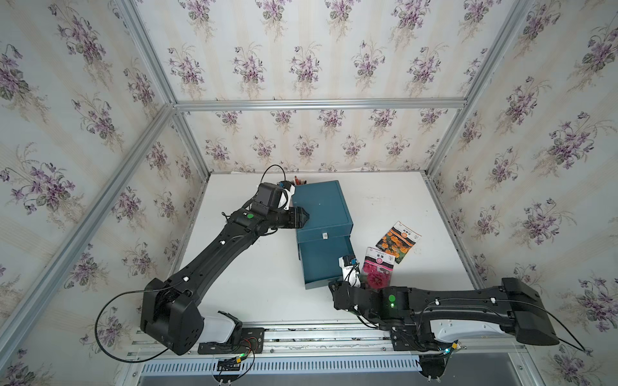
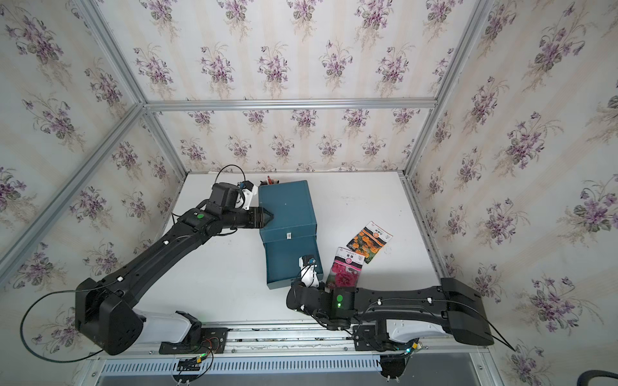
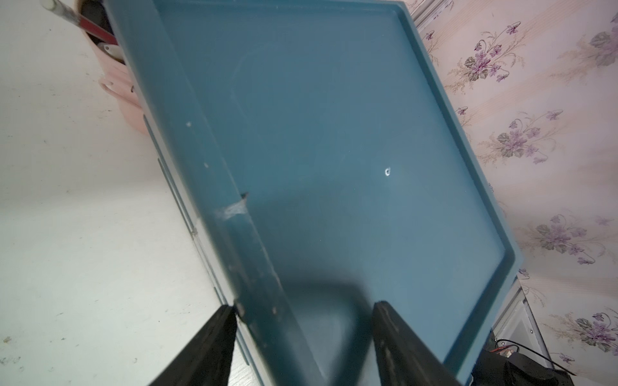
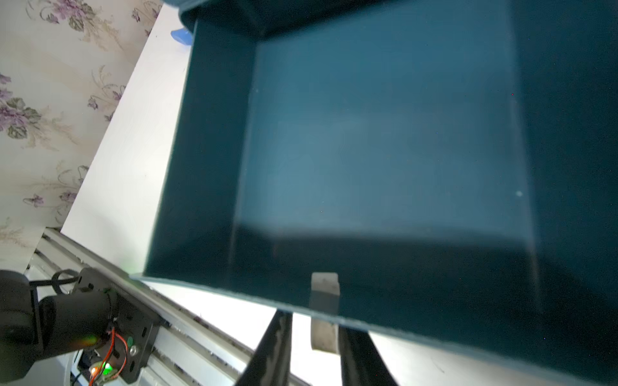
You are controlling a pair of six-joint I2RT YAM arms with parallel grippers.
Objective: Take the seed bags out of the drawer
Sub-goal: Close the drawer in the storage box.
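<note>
A blue cabinet [image 1: 321, 207] stands at the middle of the table, its lower drawer [image 1: 321, 264] pulled out toward the front. In the right wrist view the drawer floor [image 4: 384, 150] lies bare. Two seed bags rest on the table right of the drawer: orange marigolds [image 1: 398, 242] and deep-pink blooms [image 1: 378, 267], the latter partly under my right arm. My left gripper [image 3: 304, 305] is open, straddling the cabinet's left top edge. My right gripper [image 4: 316, 315] is at the drawer front, jaws narrow around the white handle [image 4: 324, 334], a small gap on one side.
A pink cup [image 1: 299, 181] with pens stands behind the cabinet by the back wall. Aluminium frame posts and papered walls close in the table on three sides. A metal rail [image 1: 317, 337] with the arm bases runs along the front edge.
</note>
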